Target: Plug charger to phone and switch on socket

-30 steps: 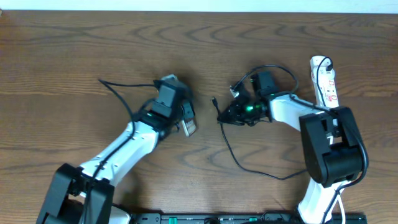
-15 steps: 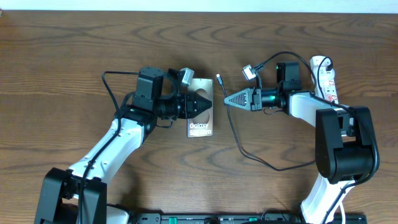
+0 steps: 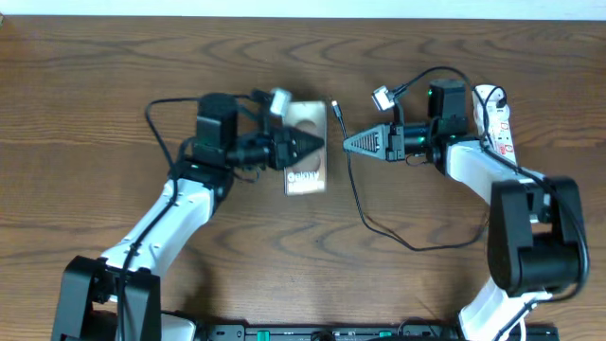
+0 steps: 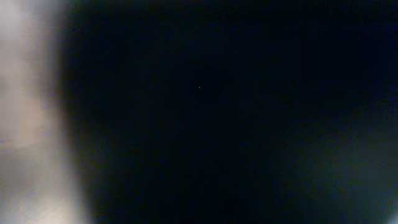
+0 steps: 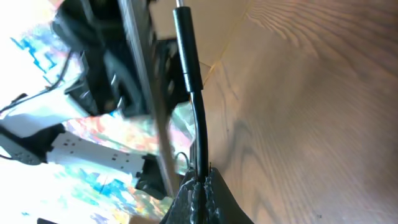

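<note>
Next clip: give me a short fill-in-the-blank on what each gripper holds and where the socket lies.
The right gripper is shut on the ___. The left gripper is shut on the ___. The socket lies beside the ___ arm.
Missing words: charger; phone; right.
</note>
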You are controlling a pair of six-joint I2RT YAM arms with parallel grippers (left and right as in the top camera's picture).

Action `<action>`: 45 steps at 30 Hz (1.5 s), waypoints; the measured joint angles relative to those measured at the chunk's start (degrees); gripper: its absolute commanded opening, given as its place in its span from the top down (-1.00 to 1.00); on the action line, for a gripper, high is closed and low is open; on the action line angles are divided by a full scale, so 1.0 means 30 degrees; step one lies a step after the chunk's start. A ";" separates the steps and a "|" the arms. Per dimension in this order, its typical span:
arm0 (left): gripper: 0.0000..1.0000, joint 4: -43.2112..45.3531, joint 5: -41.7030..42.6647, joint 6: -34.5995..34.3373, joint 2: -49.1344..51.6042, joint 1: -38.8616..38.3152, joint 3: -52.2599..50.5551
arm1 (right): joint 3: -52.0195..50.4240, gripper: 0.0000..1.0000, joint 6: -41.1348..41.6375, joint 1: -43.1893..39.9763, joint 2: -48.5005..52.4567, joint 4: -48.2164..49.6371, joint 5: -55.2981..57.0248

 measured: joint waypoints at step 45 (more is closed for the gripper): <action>0.85 1.0185 -0.4000 -1.4418 -0.0029 -0.0066 0.0007 | -0.0386 0.98 -1.4360 0.2164 -0.4648 -1.5628 -0.0080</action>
